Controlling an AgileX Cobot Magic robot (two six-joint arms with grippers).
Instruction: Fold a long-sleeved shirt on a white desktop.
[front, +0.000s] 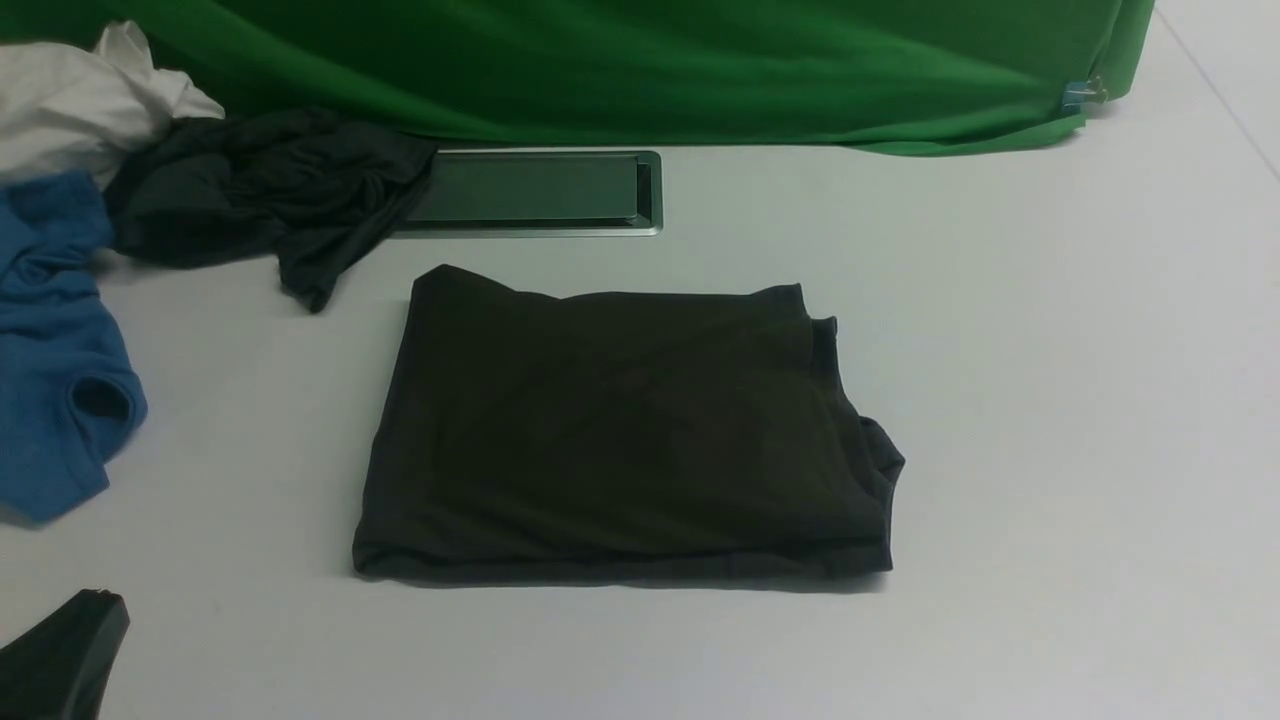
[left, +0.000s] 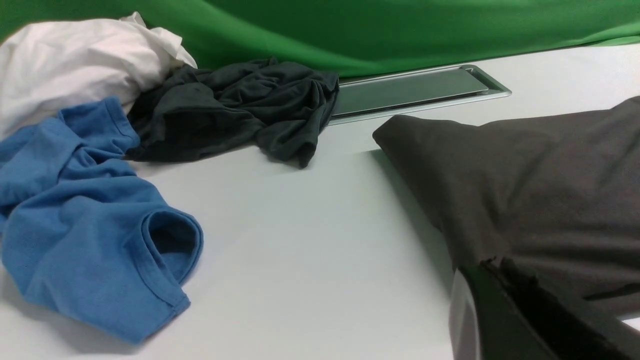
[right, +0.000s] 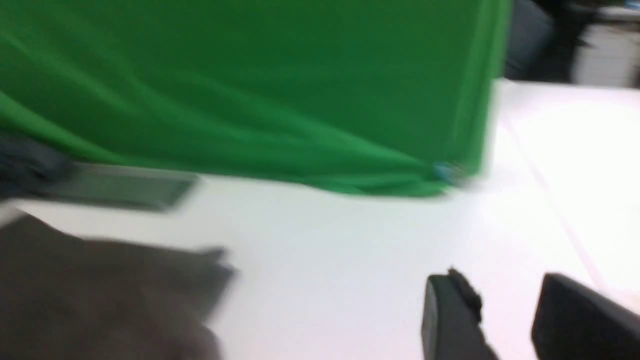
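Fingers (right: 452, 312) of my right gripper (right: 505, 320) hang parted and empty beside the long-sleeved shirt (front: 620, 430), since it looks folded.

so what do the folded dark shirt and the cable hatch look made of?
The long-sleeved shirt: soft matte knit, probably cotton jersey; it creases softly and shows no sheen. The cable hatch: brushed silver frame, likely aluminium; its grey lid looks smooth, whether plastic or metal is unclear.
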